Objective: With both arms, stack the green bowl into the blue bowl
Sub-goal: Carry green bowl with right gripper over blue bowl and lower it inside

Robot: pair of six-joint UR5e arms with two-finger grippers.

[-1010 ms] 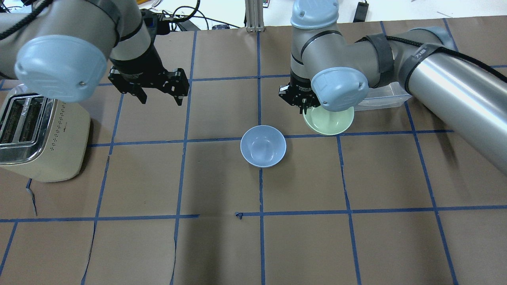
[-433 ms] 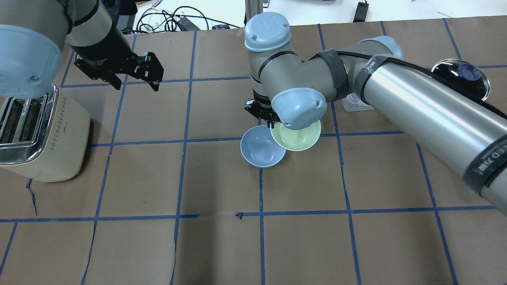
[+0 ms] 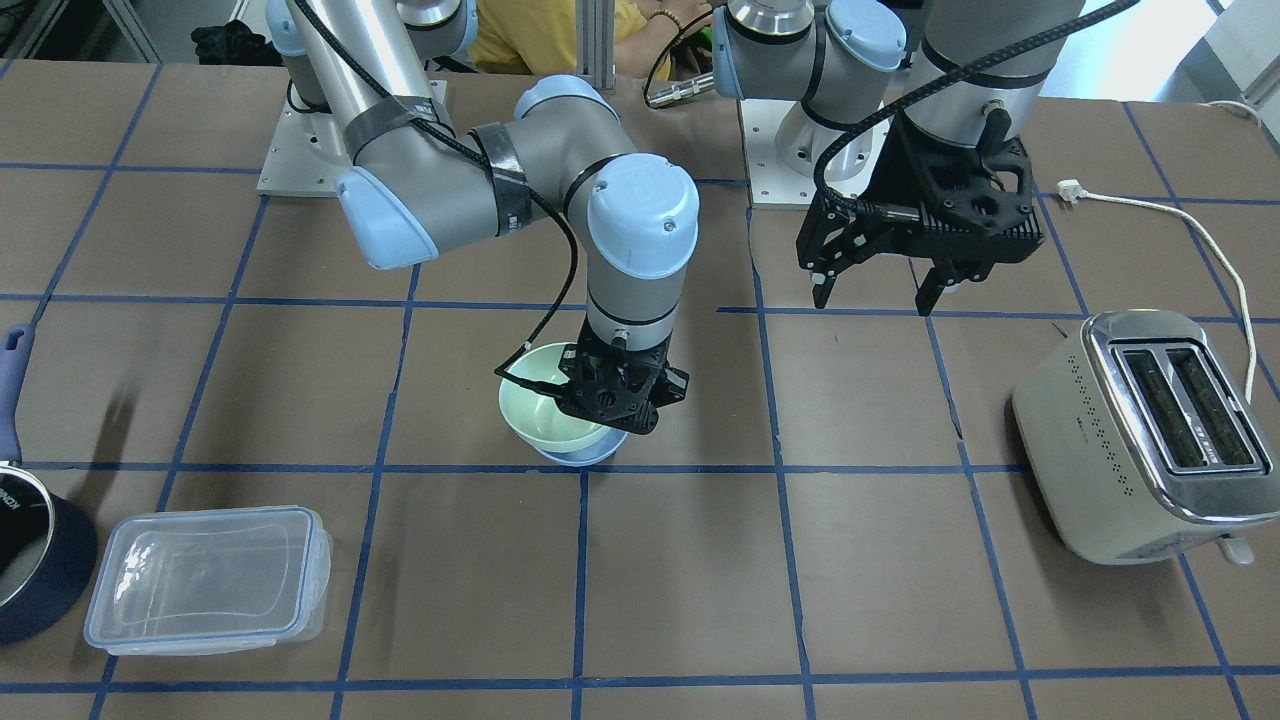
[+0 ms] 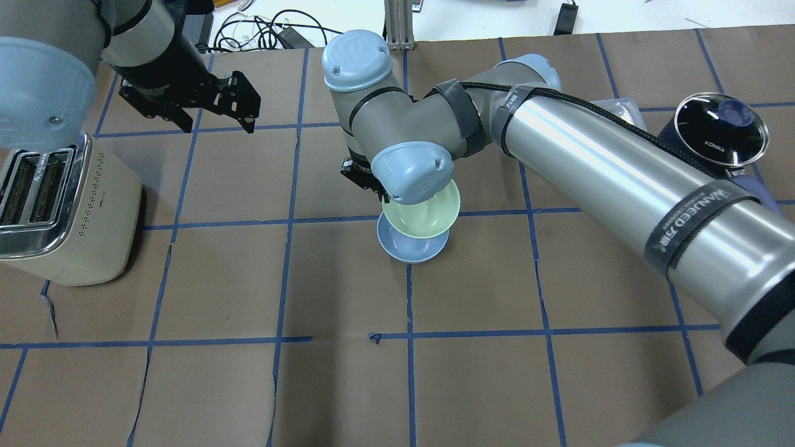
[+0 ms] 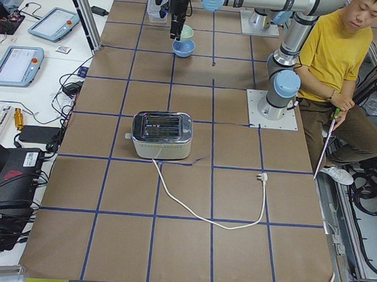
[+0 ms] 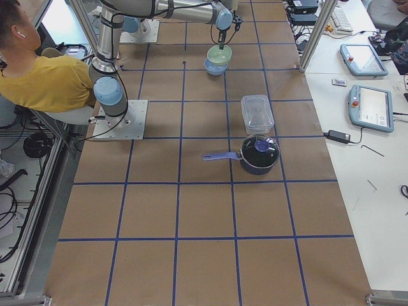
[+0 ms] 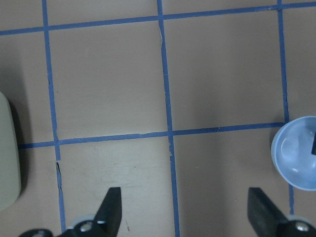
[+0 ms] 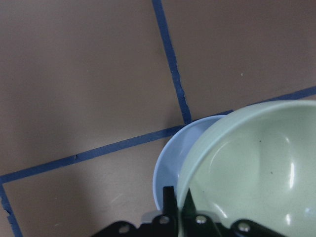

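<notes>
I had the right gripper (image 3: 612, 398) pinching the rim of the green bowl (image 4: 423, 215), fingers pressed on either side of the rim. The bowl hung over the blue bowl (image 4: 412, 251), covering most of it but shifted a little away from the toaster. I could not tell whether the two touched. Both sat around the middle of the table (image 4: 559, 372), well away from every corner. The left gripper (image 3: 872, 300) hovered spread and empty, nearer the robot's edge, beside the toaster (image 3: 1130, 440).
</notes>
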